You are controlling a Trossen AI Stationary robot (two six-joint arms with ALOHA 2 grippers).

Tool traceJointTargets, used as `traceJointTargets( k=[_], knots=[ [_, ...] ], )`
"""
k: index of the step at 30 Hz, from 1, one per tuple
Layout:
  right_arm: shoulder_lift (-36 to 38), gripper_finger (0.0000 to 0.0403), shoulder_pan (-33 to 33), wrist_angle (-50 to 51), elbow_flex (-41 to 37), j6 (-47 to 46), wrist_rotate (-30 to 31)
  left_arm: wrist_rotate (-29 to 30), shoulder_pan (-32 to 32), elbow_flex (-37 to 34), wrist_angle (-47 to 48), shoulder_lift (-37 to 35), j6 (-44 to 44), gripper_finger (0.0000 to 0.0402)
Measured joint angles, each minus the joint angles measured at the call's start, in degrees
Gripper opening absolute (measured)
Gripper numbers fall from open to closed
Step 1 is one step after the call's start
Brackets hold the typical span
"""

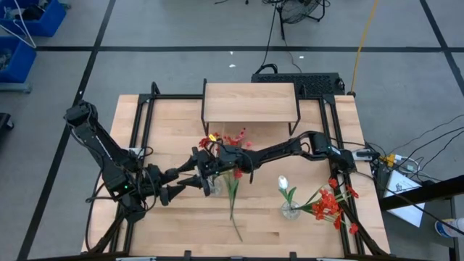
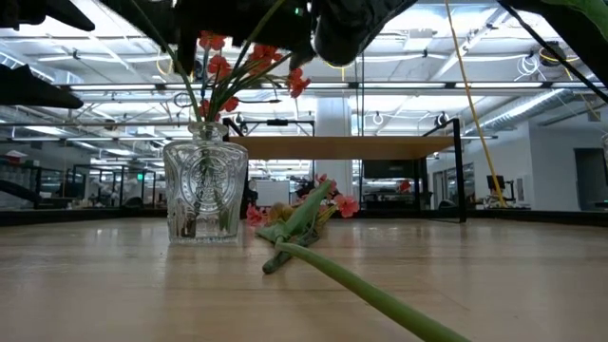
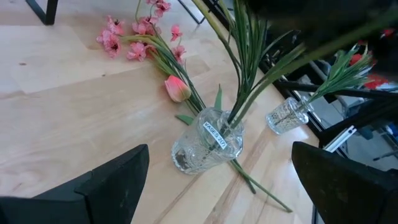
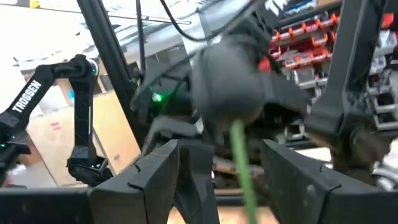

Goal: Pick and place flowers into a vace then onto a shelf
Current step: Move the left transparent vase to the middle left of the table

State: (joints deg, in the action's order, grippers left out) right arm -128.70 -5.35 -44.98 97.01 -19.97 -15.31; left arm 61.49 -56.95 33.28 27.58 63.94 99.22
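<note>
Light, springy flowers, best gripped mid-stem, sit in a fragile glass vase mid-desk; right pincer part open around one stem, left pincer released.

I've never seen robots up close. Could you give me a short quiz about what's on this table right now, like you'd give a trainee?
1. True or false: a vase already stands on the shelf.
2. How many glass vases are on the table? A one, B two, C four.
3. Fill in: the left gripper, beside the middle vase, has its fingers ___.
Key: 1 false; both vases stand on the table. 2 B: the middle vase and a second vase holding a white bud. 3 open.
</note>
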Motion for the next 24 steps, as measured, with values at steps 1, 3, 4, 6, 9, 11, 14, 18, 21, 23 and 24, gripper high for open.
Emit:
traceJointTargets(
  k=[1, 3, 4, 6, 9, 11, 14, 18, 21, 23, 24],
  knots=[
    [0.8, 0.0219, 0.0, 1.1, 0.0, 1.0, 0.0, 0.0, 0.0, 0.0, 0.1, 0.0, 0.0, 0.0399],
    [2.3, 0.0220, 0.0, 2.9, 0.0, 3.1, 0.1, 0.0, 0.0, 0.0, 0.3, 0.0, 0.0, 0.0399],
    [3.0, 0.0220, 0.0, 4.5, 0.0, 4.0, 0.1, 0.0, 0.0, 0.0, 0.5, 0.0, 0.0, 0.0399],
    [4.2, 0.0219, 0.2, 7.2, 0.0, 4.9, 0.0, 0.0, 0.0, 0.0, 0.8, 0.0, 0.0, 0.0399],
    [5.3, 0.0220, 0.5, 8.6, 0.0, 5.9, 0.1, 0.0, 0.0, 0.0, 1.0, 0.0, 0.0, 0.0399],
    [6.4, 0.0219, 0.8, 8.8, 0.0, 6.1, 0.1, 0.0, 0.0, 0.0, 1.0, 0.0, 0.0, 0.0399],
    [8.1, 0.0219, 1.2, 8.3, 0.0, 6.1, 0.2, 0.0, 0.0, 0.0, 1.1, 0.0, 0.0, 0.0399],
    [10.3, 0.0218, 1.9, 9.0, 0.0, 6.1, 0.1, 0.3, 0.0, 0.0, 1.6, 0.0, 0.0, 0.0399],
    [14.0, 0.0211, 2.1, 16.5, 0.0, 6.2, 0.5, 0.5, 0.0, 0.0, 2.1, 0.0, 0.0, 0.0399],
    [17.2, 0.0206, 2.0, 22.9, 0.0, 7.9, 1.7, 0.5, 0.1, 0.0, 2.4, 0.0, 0.0, 0.0399],
    [19.1, 0.0202, 1.6, 26.9, 0.0, 8.9, 2.1, 0.5, 0.1, 0.0, 2.4, 0.0, 0.0, 0.0399]
  ],
)
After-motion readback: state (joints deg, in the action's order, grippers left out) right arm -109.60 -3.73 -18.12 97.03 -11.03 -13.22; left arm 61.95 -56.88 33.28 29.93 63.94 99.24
